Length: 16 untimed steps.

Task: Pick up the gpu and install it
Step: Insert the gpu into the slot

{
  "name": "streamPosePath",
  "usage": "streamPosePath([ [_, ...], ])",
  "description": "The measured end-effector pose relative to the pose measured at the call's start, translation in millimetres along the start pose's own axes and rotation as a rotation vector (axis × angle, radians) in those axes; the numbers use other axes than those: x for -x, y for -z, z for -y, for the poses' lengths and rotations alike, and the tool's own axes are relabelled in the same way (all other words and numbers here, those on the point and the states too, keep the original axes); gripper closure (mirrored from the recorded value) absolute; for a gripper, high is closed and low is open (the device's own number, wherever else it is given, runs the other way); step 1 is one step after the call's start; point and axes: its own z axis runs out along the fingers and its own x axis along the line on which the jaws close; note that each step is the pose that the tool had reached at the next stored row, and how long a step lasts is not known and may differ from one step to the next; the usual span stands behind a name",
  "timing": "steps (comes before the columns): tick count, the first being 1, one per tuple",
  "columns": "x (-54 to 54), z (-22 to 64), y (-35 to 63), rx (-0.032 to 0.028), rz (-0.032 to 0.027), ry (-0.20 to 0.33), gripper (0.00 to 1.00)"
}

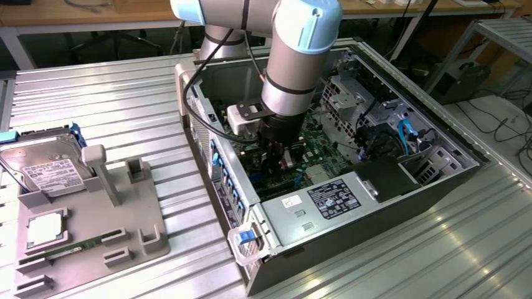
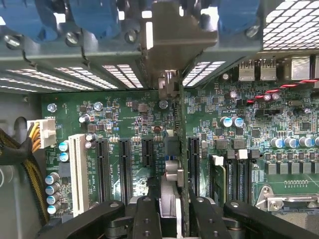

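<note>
Right, the arm stands almost straight up and down, wrist pointing into the open computer case, with the gripper sunk deep inside, just above the motherboard. Between the jaws sits the gpu, held edge-on, a thin card with its silver bracket reaching away from the fingers toward the rear slot covers. Jaws partly closed, pinching the card from both sides. Black expansion slots lie to either side of the gripped card. Well away from the jaws, outside the case, the hard drive rests on the grey fixture tray.
</note>
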Motion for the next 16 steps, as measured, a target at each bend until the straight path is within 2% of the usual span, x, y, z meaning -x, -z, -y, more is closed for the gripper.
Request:
streamPosePath([
  [10,0.3,0.0,-0.7,0.0001,-0.0001,0.000,0.71],
  [16,0.4,0.1,-5.8,0.0002,-0.0004,0.000,0.71],
])
